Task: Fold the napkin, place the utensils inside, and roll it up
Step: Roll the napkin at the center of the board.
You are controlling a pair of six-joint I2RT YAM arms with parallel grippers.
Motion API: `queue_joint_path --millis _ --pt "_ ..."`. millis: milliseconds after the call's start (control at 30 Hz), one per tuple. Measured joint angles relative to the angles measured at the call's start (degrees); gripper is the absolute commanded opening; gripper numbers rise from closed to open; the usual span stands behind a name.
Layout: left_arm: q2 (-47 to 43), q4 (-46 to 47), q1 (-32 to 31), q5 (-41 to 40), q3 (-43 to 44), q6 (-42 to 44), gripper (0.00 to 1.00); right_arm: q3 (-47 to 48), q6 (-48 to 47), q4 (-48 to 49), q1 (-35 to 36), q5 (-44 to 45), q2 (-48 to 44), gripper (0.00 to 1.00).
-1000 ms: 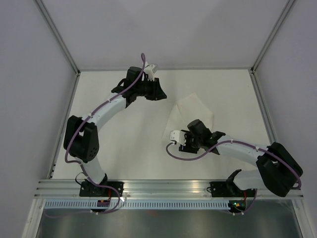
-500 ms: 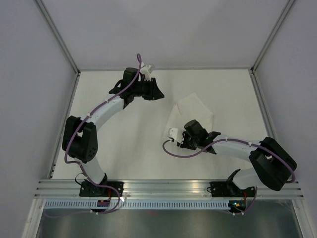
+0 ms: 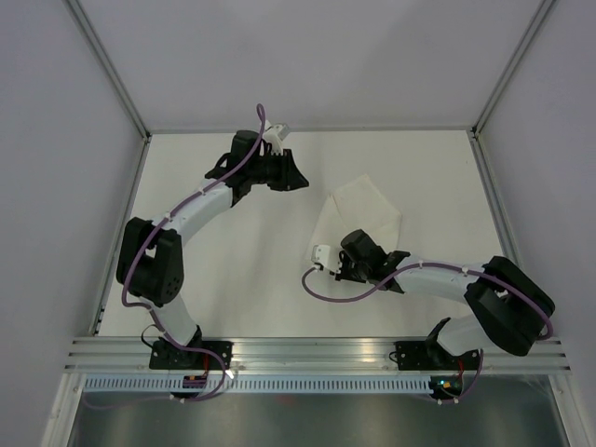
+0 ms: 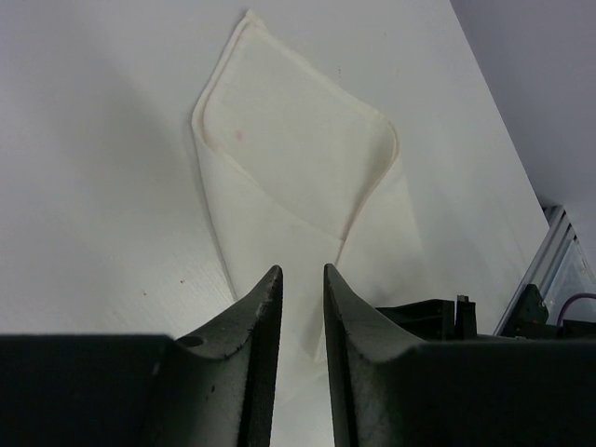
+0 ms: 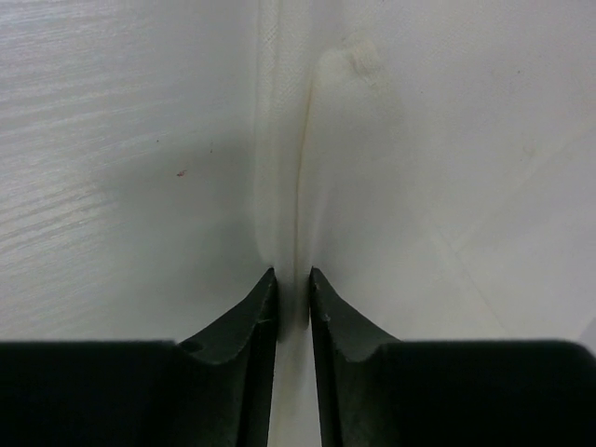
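Note:
The white napkin (image 3: 365,209) lies partly folded on the table, right of centre, one flap turned over the rest. My right gripper (image 3: 354,245) sits low at its near left edge. In the right wrist view its jaws (image 5: 293,275) are shut on a raised ridge of the napkin (image 5: 391,158). My left gripper (image 3: 303,181) hovers to the napkin's upper left, clear of it. In the left wrist view it (image 4: 303,270) stands narrowly open with nothing between its fingers, and the napkin (image 4: 298,158) lies ahead. The utensils are out of view.
White walls with metal corner posts (image 3: 112,74) enclose the table. An aluminium rail (image 3: 317,349) carrying both arm bases runs along the near edge. Purple cables (image 3: 321,291) loop off the wrists.
My right gripper has slid a little to the left and its jaws have closed onto the napkin's edge. The left arm shifted slightly.

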Motion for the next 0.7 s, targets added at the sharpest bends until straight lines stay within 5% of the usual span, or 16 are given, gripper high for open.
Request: queue_joint_path --millis 167,367,700 --pt "-1.0 2.5 1.6 -0.2 -3.4 -2.7 0.28 0.6 0.0 1.9 0.1 -0.2 2.0 0.09" --pt "-6.4 7.3 7.1 -2.8 -10.1 -8.8 0.25 4.9 -1.5 -1.9 -1.5 -6.0 4.7 0.02" --pt "-22.8 16.0 10.1 -14.7 -25.3 -15.2 0.25 20.9 -9.2 -26.0 -12.2 -30.3 15.7 0.01"
